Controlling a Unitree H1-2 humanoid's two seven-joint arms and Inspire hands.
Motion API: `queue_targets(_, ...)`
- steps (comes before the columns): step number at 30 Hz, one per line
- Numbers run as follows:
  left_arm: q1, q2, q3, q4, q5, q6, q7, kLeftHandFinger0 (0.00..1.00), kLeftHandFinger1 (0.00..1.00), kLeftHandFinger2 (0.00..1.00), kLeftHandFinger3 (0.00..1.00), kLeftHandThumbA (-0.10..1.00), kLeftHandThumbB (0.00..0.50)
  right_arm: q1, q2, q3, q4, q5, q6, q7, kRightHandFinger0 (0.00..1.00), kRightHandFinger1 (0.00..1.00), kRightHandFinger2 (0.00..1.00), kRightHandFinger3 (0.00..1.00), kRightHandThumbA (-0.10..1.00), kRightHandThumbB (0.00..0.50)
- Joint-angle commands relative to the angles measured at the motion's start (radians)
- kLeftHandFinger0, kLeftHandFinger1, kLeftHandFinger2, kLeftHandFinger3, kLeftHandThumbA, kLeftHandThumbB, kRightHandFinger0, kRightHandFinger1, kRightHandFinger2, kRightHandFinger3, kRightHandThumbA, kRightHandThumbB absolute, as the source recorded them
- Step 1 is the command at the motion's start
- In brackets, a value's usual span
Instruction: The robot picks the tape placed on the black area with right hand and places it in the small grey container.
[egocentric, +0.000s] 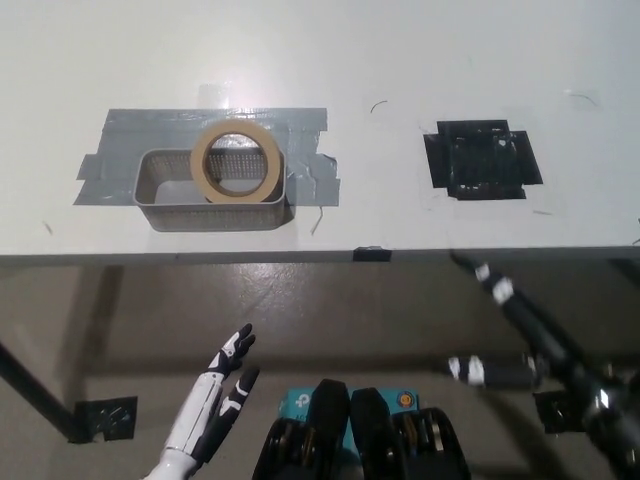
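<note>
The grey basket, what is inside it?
A roll of tape sits in the grey basket, leaning on its back rim. The floor under the roll is hidden; the rest looks bare.

I am not finding any text that can be read here. A small teal box (340, 400) is showing on the floor below the table edge, partly hidden, and it is carrying a white logo mark and an orange round sticker, but the letters are too small and covered to make out.
</note>
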Motion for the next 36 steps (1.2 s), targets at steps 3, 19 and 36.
queue_targets(3,0.023,0.008,0.042,-0.017,-0.054,-0.047,0.019,1.00,1.00,1.00,1.00,1.00,0.094,0.103,0.164,-0.153,0.054,0.308,-0.157,0.025,1.00,1.00,1.00,1.00,1.00,0.152)
queue_targets(19,0.074,-0.001,0.063,-0.029,-0.046,-0.040,0.016,1.00,1.00,1.00,1.00,1.00,0.092,0.161,0.198,-0.167,0.122,0.209,-0.212,0.085,1.00,1.00,1.00,1.00,0.96,0.137)
queue_targets(36,0.083,-0.003,0.067,-0.028,-0.056,-0.025,0.014,1.00,1.00,1.00,1.00,1.00,0.076,0.153,0.184,-0.149,0.124,0.148,-0.205,0.089,1.00,1.00,1.00,1.00,0.99,0.166)
